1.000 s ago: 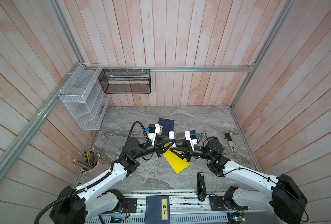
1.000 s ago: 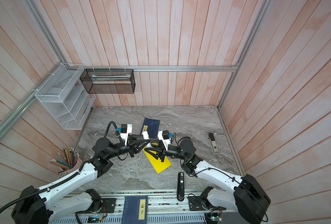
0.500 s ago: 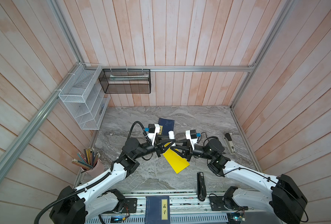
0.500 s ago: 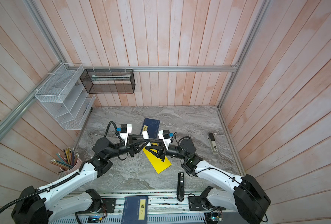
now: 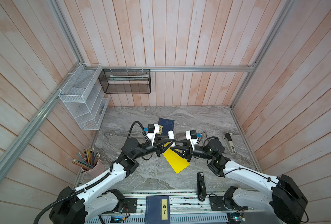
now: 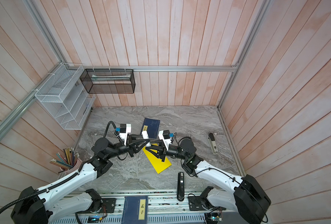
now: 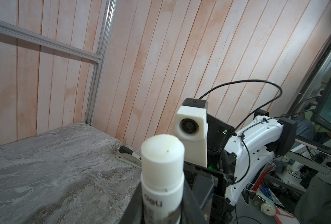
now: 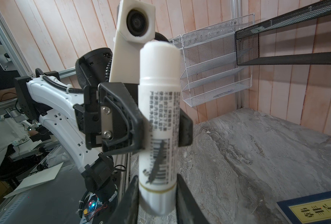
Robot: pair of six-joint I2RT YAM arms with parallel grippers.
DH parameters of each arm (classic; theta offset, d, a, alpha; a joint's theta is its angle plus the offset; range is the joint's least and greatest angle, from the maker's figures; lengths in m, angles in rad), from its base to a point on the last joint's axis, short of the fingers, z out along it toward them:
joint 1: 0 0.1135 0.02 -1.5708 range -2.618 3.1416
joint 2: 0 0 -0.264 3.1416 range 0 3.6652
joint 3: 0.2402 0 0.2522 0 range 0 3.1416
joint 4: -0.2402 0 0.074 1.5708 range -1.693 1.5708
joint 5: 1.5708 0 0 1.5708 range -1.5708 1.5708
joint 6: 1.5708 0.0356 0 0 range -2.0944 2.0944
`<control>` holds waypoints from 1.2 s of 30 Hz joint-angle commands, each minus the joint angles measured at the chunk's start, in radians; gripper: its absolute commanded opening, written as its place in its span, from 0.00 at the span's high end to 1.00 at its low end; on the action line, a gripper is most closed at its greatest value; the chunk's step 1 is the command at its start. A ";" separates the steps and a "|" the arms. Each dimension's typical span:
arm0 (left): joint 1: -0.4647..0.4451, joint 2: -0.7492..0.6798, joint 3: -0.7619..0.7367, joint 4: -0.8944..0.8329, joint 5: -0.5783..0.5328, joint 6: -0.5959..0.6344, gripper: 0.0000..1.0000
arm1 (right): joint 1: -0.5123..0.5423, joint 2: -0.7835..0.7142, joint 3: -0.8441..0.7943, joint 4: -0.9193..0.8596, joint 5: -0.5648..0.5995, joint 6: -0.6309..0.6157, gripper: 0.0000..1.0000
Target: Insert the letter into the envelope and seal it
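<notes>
Left claw point(image 8: 158, 135) clamped round glue stick point(image 8: 158, 108), right claw point(image 8: 155, 201) closing on its base end; envelope point(image 5: 177, 161) on worktop point(image 5: 209, 120), sealing not done.

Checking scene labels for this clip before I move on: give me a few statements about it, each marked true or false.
1. The left jaws are clamped on a white glue stick. True.
2. The yellow envelope lies on the marble table below the two arms. True.
3. The letter lies on top of the envelope. False: no letter shows on it or anywhere on the table.
4. The pencil cup stands at the table's right edge. False: the pencil cup is at the front left corner.
5. A dark blue book lies behind the envelope, toward the back wall. True.
</notes>
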 commanded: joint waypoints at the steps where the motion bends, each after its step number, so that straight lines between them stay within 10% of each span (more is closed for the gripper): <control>1: 0.008 -0.008 0.011 0.035 0.000 -0.006 1.00 | -0.002 -0.006 0.007 0.005 -0.019 -0.001 0.75; 17: -0.017 -0.047 0.011 -0.094 -0.118 0.095 1.00 | 0.022 -0.041 0.024 -0.093 0.148 -0.068 0.90; 36: -0.095 -0.082 0.005 -0.138 -0.443 0.186 1.00 | 0.307 -0.087 0.046 -0.167 0.862 -0.363 0.93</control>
